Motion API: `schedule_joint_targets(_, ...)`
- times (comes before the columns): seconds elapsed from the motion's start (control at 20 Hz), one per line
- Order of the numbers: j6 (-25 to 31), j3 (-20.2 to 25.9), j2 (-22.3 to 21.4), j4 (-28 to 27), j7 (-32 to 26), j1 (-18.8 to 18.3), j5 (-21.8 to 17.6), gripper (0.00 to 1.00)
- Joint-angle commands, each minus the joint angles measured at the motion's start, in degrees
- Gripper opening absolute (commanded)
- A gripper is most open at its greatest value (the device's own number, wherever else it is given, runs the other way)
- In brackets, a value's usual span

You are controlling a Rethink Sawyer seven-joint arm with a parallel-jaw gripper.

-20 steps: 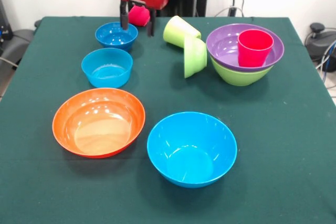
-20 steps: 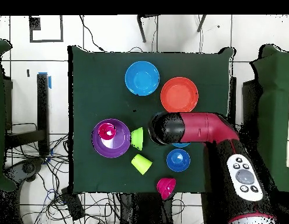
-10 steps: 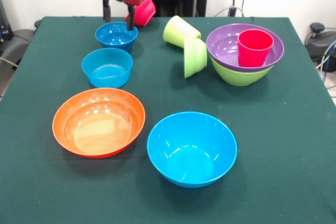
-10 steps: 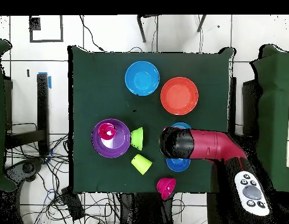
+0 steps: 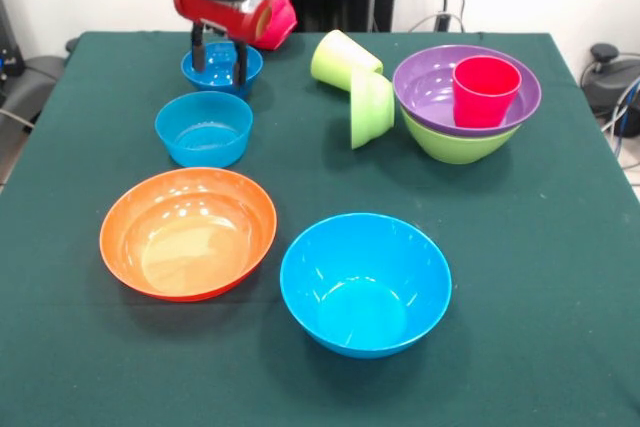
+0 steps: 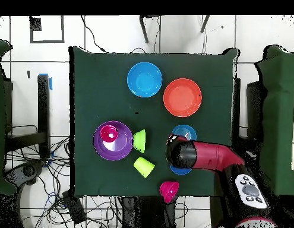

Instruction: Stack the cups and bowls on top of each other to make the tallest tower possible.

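Observation:
My gripper (image 5: 218, 59) is open and empty, its fingers (image 5: 197, 51) hanging over the small dark blue bowl (image 5: 222, 71). The small pink-red bowl (image 5: 277, 17) lies tilted at the table's far edge, just behind the gripper. The tower stands at the right: a large lime-green bowl (image 5: 455, 143) holding the purple bowl (image 5: 428, 93) with the red cup (image 5: 486, 90) in it. The lime green cup (image 5: 338, 57) and the small lime green bowl (image 5: 371, 107) lie on their sides. In the overhead view the arm (image 6: 190, 154) covers most of the dark blue bowl (image 6: 181, 171).
The small light blue bowl (image 5: 204, 128) sits just in front of the dark blue one. The large orange bowl (image 5: 188, 233) and the large light blue bowl (image 5: 365, 283) stand upright nearer the camera. The green table (image 5: 560, 247) ends close behind the pink-red bowl.
The gripper has moved from in front of the pink-red bowl to the left in the front view and come down over the dark blue bowl. No bowl or cup has moved.

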Motion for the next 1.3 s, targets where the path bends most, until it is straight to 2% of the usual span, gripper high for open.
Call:
schedule_joint_targets(0.05, -8.5, 0.4, 7.6, 5.4, 11.2, 0.9, 2.5, 1.0)
schedule_joint_targets(0.3, -9.4, -2.0, 8.0, 5.6, 9.8, 2.2, 2.6, 1.0)
schedule_joint_targets(0.45, -6.4, -4.8, 7.5, 5.5, 9.4, 4.0, 3.0, 1.0)
schedule_joint_targets(0.8, -2.3, -6.2, 3.9, 6.8, 6.9, 4.8, 3.8, 1.0)
schedule_joint_targets(1.15, -9.4, -5.8, 9.1, 6.8, 9.2, 5.1, 4.8, 1.0)
schedule_joint_targets(1.3, -10.7, -5.8, 10.6, 6.9, 9.8, 5.6, 5.6, 1.0)
